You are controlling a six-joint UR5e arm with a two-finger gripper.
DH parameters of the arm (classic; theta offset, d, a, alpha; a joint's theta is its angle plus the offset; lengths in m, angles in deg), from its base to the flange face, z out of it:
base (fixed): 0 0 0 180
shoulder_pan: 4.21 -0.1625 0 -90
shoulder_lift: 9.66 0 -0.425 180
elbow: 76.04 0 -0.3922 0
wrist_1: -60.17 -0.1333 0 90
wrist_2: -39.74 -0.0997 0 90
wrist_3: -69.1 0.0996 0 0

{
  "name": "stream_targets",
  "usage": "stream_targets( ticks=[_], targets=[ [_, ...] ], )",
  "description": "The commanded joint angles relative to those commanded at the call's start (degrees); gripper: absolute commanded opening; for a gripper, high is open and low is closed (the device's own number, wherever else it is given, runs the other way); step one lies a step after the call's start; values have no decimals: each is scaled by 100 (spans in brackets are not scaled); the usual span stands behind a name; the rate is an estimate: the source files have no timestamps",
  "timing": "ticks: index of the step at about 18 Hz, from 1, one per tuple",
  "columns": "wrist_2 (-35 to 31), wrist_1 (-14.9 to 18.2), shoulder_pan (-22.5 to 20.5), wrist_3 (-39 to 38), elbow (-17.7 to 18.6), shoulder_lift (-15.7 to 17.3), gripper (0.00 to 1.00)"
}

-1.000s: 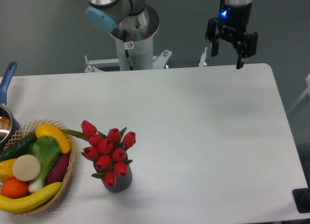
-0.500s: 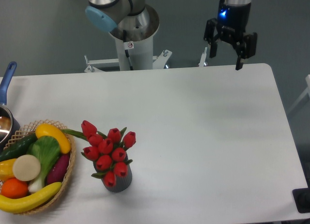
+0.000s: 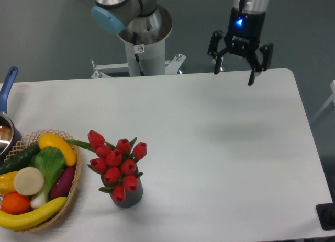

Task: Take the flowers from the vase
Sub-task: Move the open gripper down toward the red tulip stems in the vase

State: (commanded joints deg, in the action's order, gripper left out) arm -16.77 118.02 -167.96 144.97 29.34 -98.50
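**A:** Where do the flowers [image 3: 116,166] sit?

**B:** In the vase [image 3: 127,197], near the front edge of the table [image 3: 220,148], towards its left side. The red tulip buds bunch together and lean up and to the left from the vase's mouth, with green leaves showing between them and one leaf reaching left towards the basket [image 3: 76,180].

**A:** And the vase itself?

**B:** Dark grey, ribbed, upright. Only its lower part shows below the buds, which hide the rim.

**A:** What is beside it?

**B:** The woven basket, just to the left, at the table's front left corner. It holds a banana [image 3: 31,215], a yellow fruit [image 3: 57,147], a cucumber [image 3: 19,158], a leafy green vegetable [image 3: 48,165], an orange piece [image 3: 15,203], a purple one [image 3: 64,182] and a round pale slice [image 3: 28,181]. Behind it, at the left edge, a pot [image 3: 6,135] with a blue handle is cut off by the frame.

**A:** Where is the gripper [image 3: 234,78]?

**B:** Well apart from the flowers, hanging over the far right edge of the table, above the surface. Its two fingers [image 3: 252,76] point down and stand spread wide with nothing between them. A blue light glows on its body.

**A:** Anything else?

**B:** The arm's base column [image 3: 142,51] stands behind the table's far edge, left of the gripper.
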Motion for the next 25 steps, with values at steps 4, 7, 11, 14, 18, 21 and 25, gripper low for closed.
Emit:
stream_targets(
  ticks=[4,7,11,14,18,21,25],
  targets=[
    [-18,-721,563,-204,9,-475,100],
    [323,-1073,757,-213,-26,-677,100],
    [1544,-1109,889,-169,-70,-1072,100],
    [2055,-1109,1012,-178,-132,-1327,100],
    [2750,-1275,1266,-169,-220,-1889,100],
    [2864,-1276,1276,-169,-141,-1891,100],
    [3120,-1285,1416,-169,-141,-1969,100]
  ],
)
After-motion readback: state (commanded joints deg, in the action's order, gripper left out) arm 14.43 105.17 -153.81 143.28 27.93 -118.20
